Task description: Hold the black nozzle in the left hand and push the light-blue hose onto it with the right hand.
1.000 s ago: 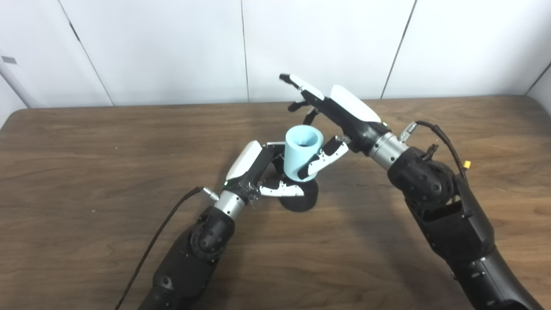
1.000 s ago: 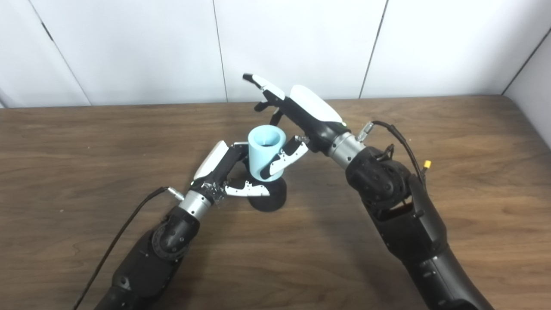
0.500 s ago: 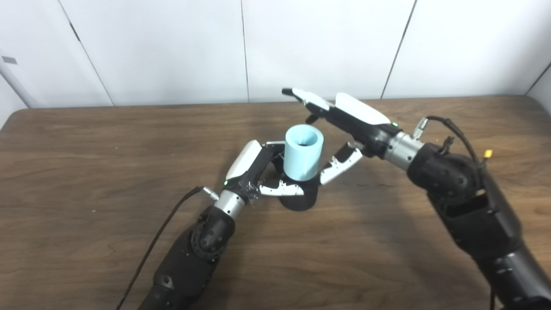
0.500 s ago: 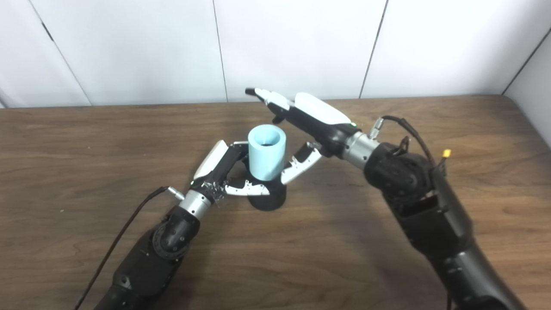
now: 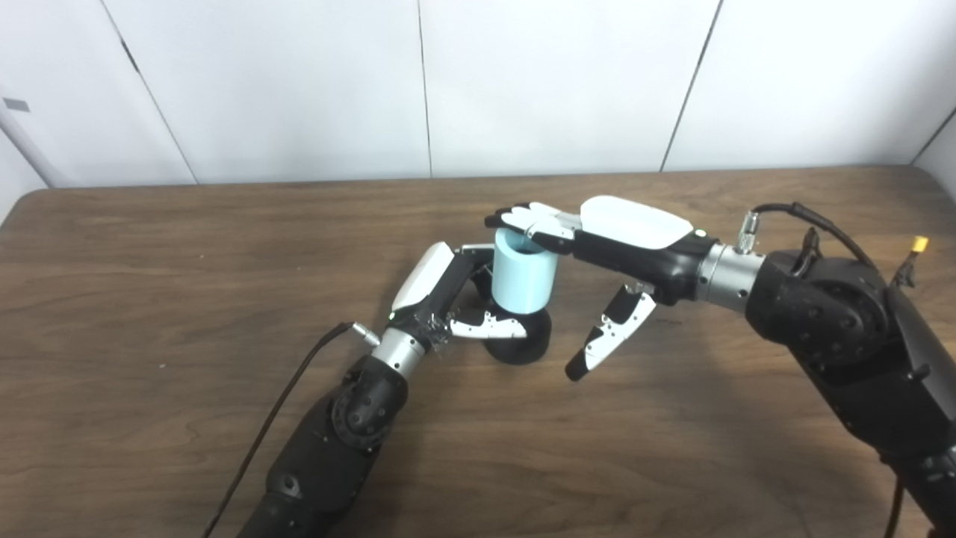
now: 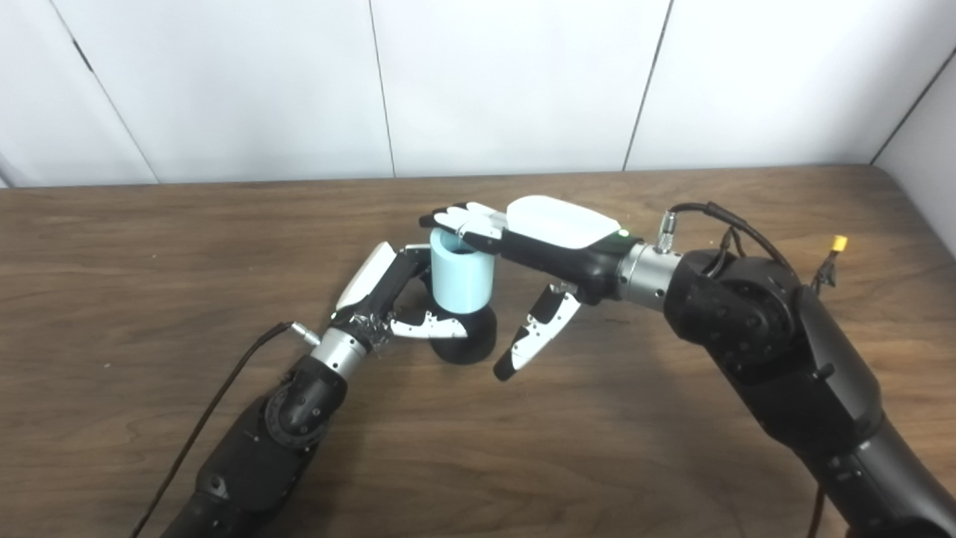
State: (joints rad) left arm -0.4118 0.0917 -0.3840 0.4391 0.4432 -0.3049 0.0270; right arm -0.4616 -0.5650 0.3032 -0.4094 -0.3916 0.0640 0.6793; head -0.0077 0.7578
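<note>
On top of the hose [image 5: 524,278], the right hand [image 5: 597,243] has flattened, spread, pressing it down; left hand [image 5: 455,299] clamps the nozzle [image 5: 523,345]

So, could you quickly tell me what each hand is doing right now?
Left hand: shut on the black nozzle.
Right hand: open, fingers flat on top of the light-blue hose, thumb hanging clear.

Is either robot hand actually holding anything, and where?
The left hand grips the black nozzle low down. The right hand holds nothing; its fingers lie flat atop the light-blue hose.
</note>
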